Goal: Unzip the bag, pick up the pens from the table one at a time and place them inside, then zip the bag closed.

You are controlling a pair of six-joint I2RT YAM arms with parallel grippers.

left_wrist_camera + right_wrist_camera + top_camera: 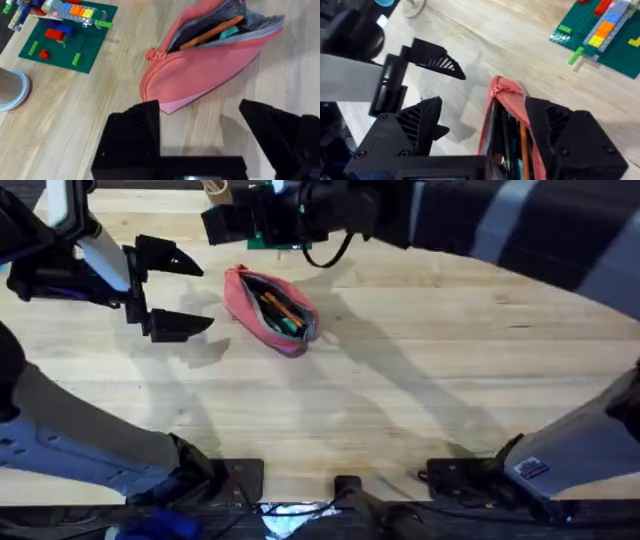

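A: Table [420, 370] first: light planks, the bag [272, 310] lying on it toward the far left, well clear of the edges.

B: And the bag is unzipped, mouth gaping, with the orange pen [212, 31] inside beside something teal. I can't make out the dark pen for certain.

A: No pen lies loose on the wood, so I judge the step in hand is zipping up.

B: Left tool [170, 292] hangs just left of the bag's far end, jaws spread wide, holding nothing. Right tool [485, 125] is high up, beyond the bag's far end, also parted and empty.

A: The pull [496, 90] looks to sit at the pink end facing the left tool. I'd pin the opposite end with one tool and draw the pull along the mouth with the other.

B: Keep the pull low and in line with the zip. The fabric is soft and would bunch or lift otherwise. Mind the orange pen doesn't poke up into the teeth.

A: Beyond the bag there's a green brick plate [67, 31] with coloured bricks, and a round metal thing [11, 90] at the side. Both stand apart.
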